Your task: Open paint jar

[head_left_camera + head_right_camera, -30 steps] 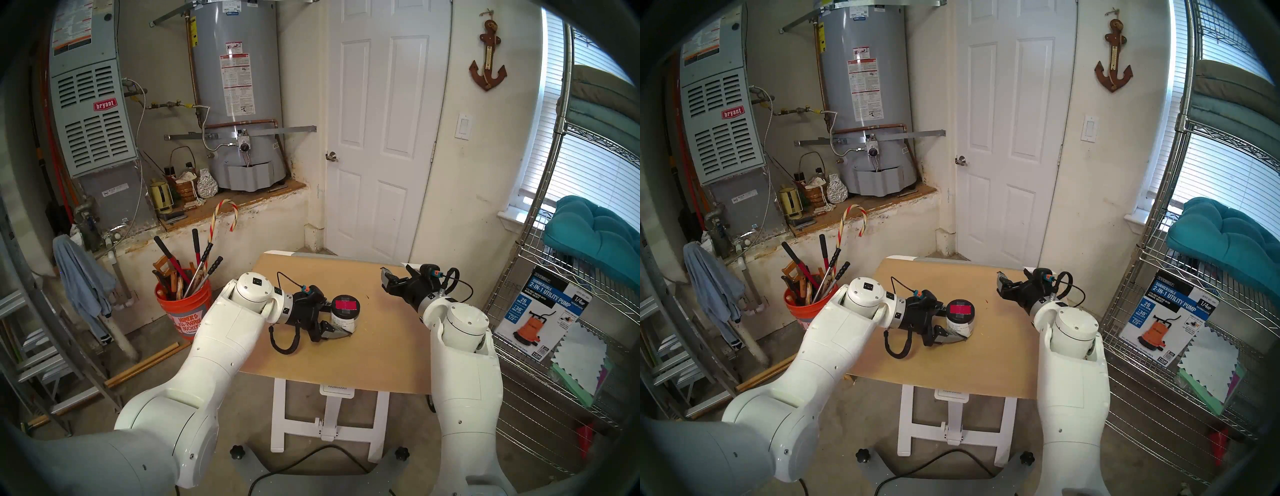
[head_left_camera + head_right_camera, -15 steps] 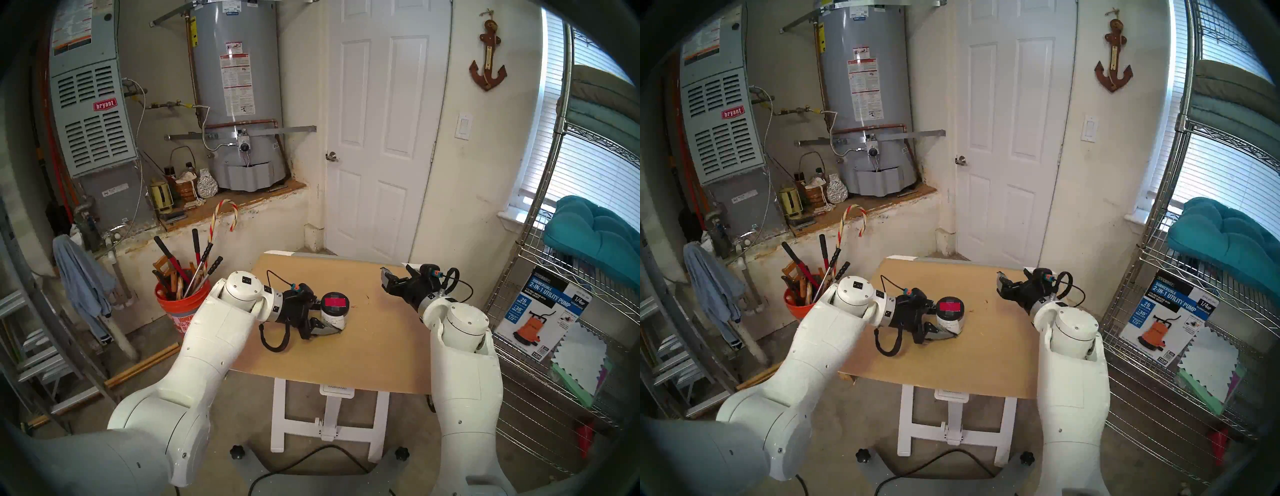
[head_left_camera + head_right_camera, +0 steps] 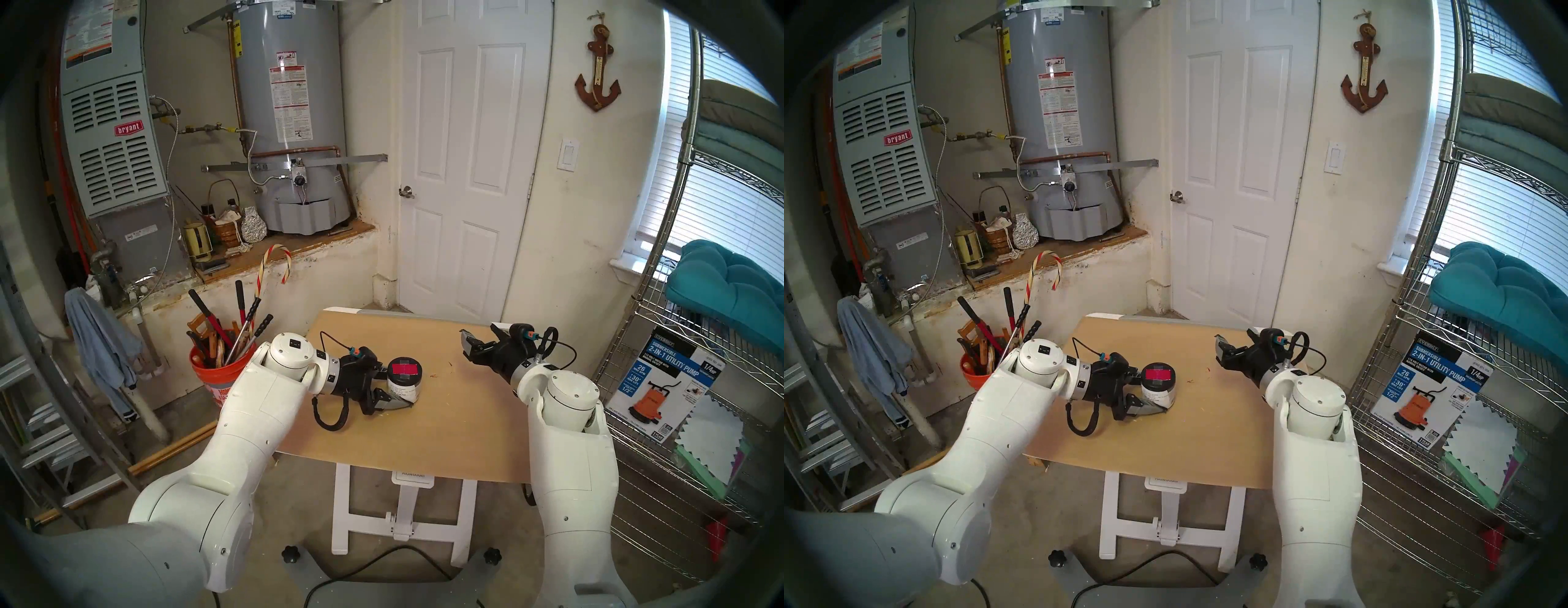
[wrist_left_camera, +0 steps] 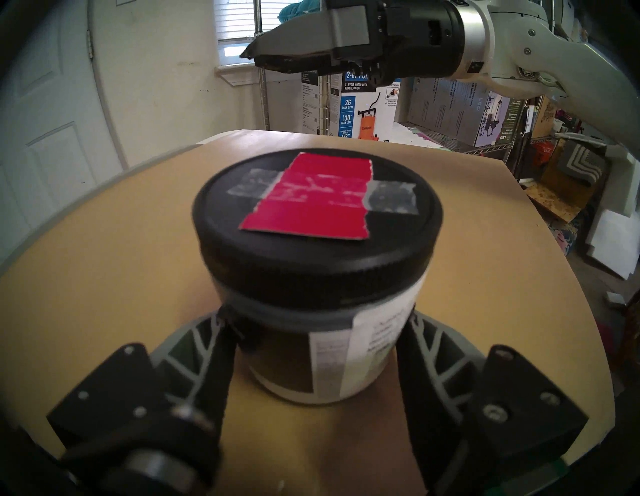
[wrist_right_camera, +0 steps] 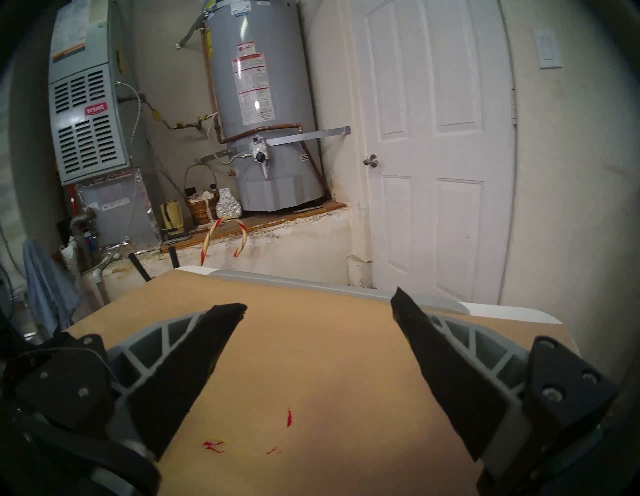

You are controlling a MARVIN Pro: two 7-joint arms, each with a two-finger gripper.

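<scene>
The paint jar (image 3: 405, 384) stands upright on the tan table (image 3: 445, 429), left of centre. It has a white-grey label and a black lid (image 4: 311, 242) with a red-pink patch taped on top. My left gripper (image 3: 401, 389) reaches in from the left and is shut on the jar's body below the lid. In the left wrist view both fingers (image 4: 207, 350) press the jar's sides. My right gripper (image 3: 479, 335) is open and empty above the table's far right part, apart from the jar. Its spread fingers (image 5: 207, 346) show in the right wrist view.
Small red paint flecks (image 5: 289, 417) lie on the table right of the jar. An orange bucket of tools (image 3: 220, 373) stands left of the table. A wire shelf with a pump box (image 3: 662, 382) stands to the right. A white door (image 3: 466, 170) is behind.
My left gripper has slid the jar to the left across the table. My right gripper has shifted slightly left and stays open.
</scene>
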